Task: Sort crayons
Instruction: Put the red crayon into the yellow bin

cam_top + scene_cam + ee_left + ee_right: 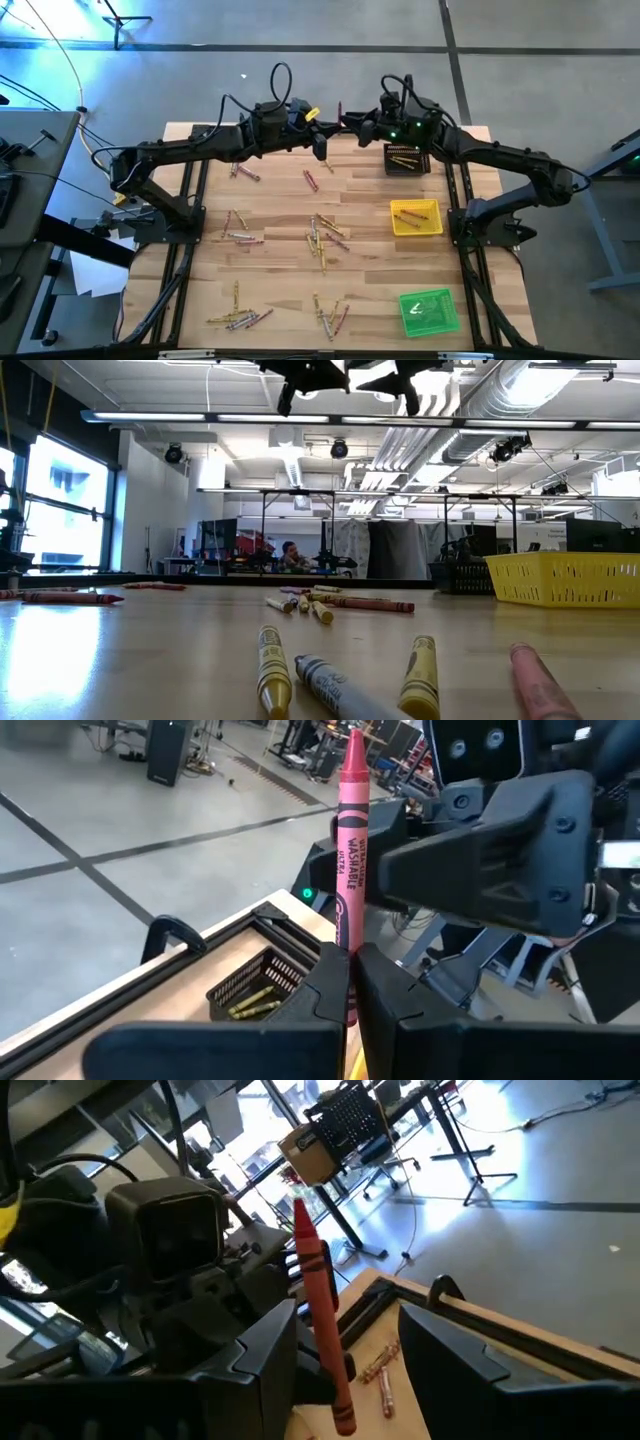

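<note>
Pink crayon (pixel 351 870) upright, pinched in left hand (pixel 352 982), tip upward

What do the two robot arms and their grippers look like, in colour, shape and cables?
Both arms are black and slender, with jointed segments. Loose black cables loop above the left gripper and the right gripper. A yellow tag sits near the left wrist, a green light glows on the right. The fingers are flat, angular, matte black blocks.
</note>
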